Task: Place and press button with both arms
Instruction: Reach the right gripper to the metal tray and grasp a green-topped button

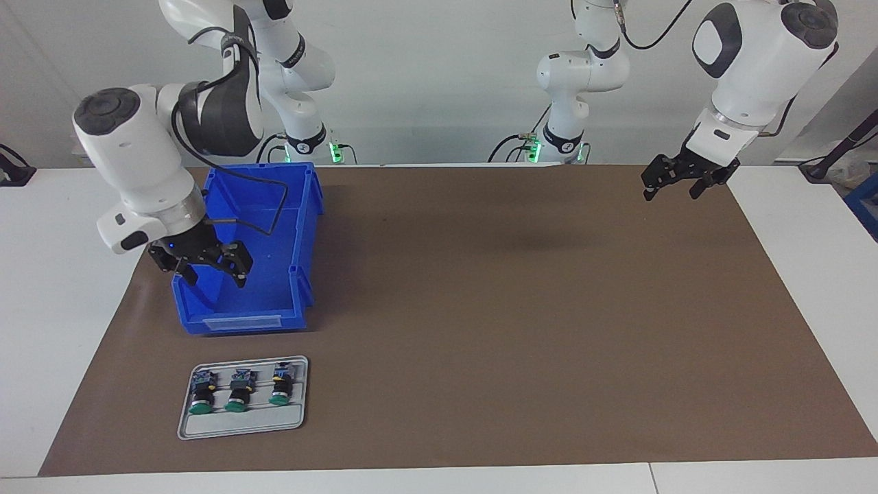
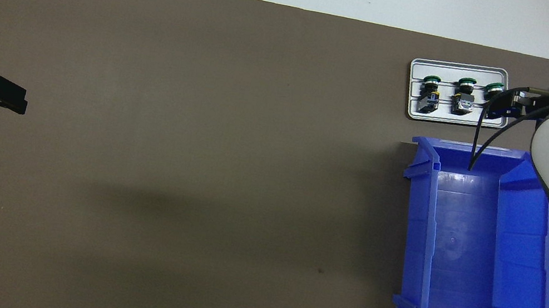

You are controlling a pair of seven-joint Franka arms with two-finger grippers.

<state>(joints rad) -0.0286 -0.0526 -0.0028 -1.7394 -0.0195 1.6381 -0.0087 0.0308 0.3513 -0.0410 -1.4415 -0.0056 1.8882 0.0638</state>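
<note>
Three green-capped buttons [image 1: 236, 391] lay in a row on a grey tray [image 1: 240, 427], farther from the robots than the blue bin [image 1: 302, 274]. The right gripper [image 1: 214, 273], jaws wide and empty, hung over the bin's front, at twelve o'clock from the tray in the facing view. The left gripper [image 1: 675, 184] waited, wide open, over the brown mat [image 1: 521, 329] at two o'clock.

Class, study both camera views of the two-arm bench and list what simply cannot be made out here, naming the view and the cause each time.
- Overhead view: the right tool is partly hidden under its own white arm.
- Overhead view: one button on the grey tray is partly covered by a black cable.
- Facing view: any lettering on the buttons is too small to read.
- Facing view: the blue bin's floor is partly covered by the right tool.
- Overhead view: the left tool is cut off at the frame edge.
</note>
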